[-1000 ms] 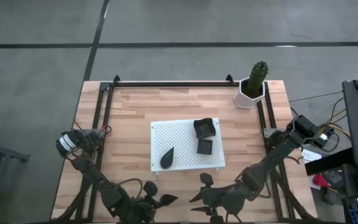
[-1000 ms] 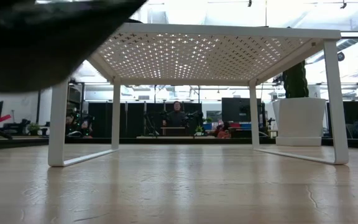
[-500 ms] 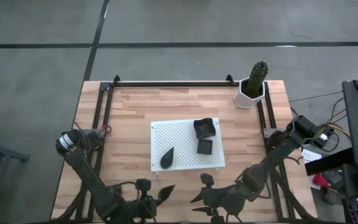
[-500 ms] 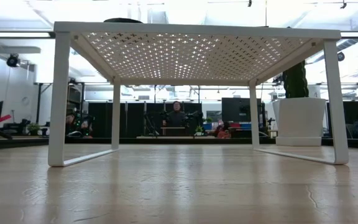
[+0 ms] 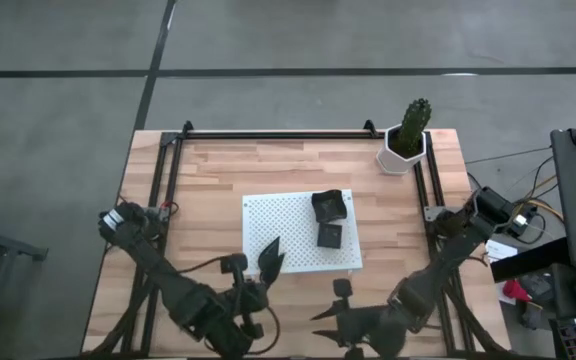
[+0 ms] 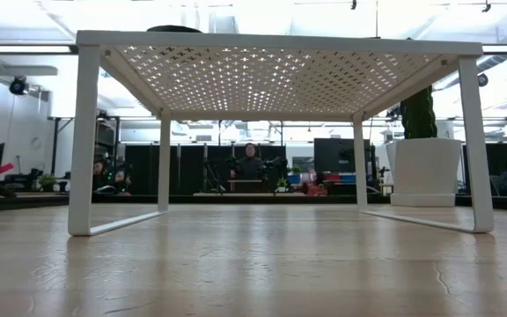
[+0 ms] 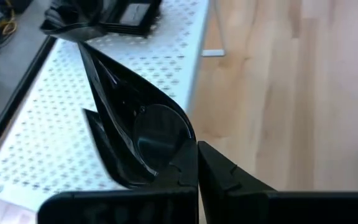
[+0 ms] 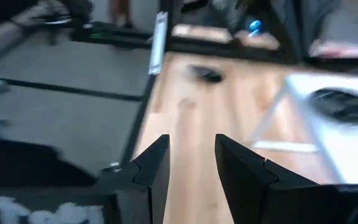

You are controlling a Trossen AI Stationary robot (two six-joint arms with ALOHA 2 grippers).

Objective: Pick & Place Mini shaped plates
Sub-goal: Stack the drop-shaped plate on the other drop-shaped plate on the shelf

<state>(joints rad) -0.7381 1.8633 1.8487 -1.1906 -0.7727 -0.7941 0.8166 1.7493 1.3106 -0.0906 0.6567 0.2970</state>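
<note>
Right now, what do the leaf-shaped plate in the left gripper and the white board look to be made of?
Leaf-shaped plate: glossy black, with sharp highlights; glazed ceramic or hard plastic, can't tell which. White board: probably painted sheet metal, matte, with rows of punched holes and thin legs.

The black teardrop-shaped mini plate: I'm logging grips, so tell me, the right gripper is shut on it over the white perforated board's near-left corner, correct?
Wrong arm. The left gripper is shut on the black teardrop-shaped mini plate, as the left wrist view shows. It is over the white perforated board's near-left corner. The right gripper is open and empty.
</note>
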